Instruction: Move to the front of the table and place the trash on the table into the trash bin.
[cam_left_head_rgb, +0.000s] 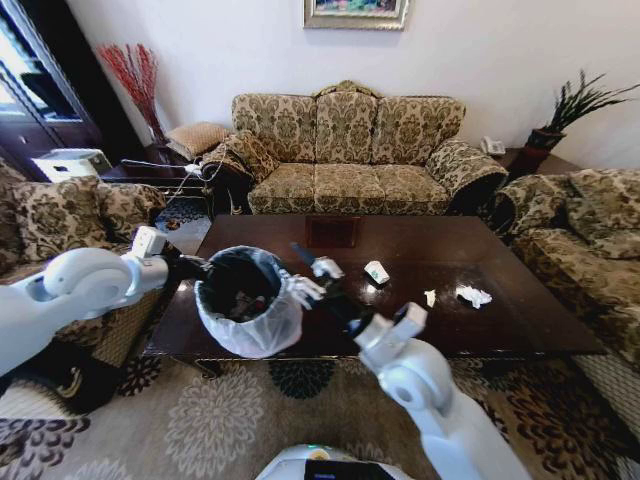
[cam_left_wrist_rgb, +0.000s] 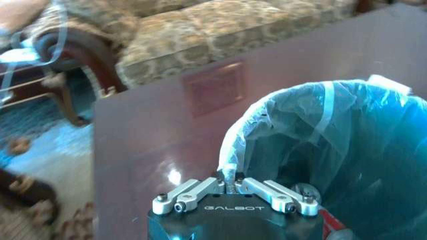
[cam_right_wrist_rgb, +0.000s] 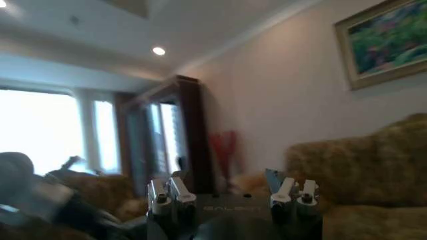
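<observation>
The trash bin (cam_left_head_rgb: 245, 305), lined with a translucent white bag, is held up over the near left of the dark glossy table (cam_left_head_rgb: 500, 335). My left gripper (cam_left_head_rgb: 196, 268) is shut on the bin's rim, and the left wrist view shows that gripper (cam_left_wrist_rgb: 229, 181) pinching the bag edge of the bin (cam_left_wrist_rgb: 333, 145). My right gripper (cam_left_head_rgb: 311, 273) hovers over the bin's right rim; in its own view the gripper (cam_right_wrist_rgb: 230, 194) is open and holds nothing. Trash on the table: a white paper cup (cam_left_head_rgb: 376, 272), a small yellowish scrap (cam_left_head_rgb: 430, 297) and a crumpled tissue (cam_left_head_rgb: 473, 295).
A patterned sofa (cam_left_head_rgb: 350, 150) stands behind the table, with armchairs at the left (cam_left_head_rgb: 70, 215) and right (cam_left_head_rgb: 590, 240). A flowered rug (cam_left_head_rgb: 220, 420) covers the floor in front. A side table with a plant (cam_left_head_rgb: 560, 125) sits at the back right.
</observation>
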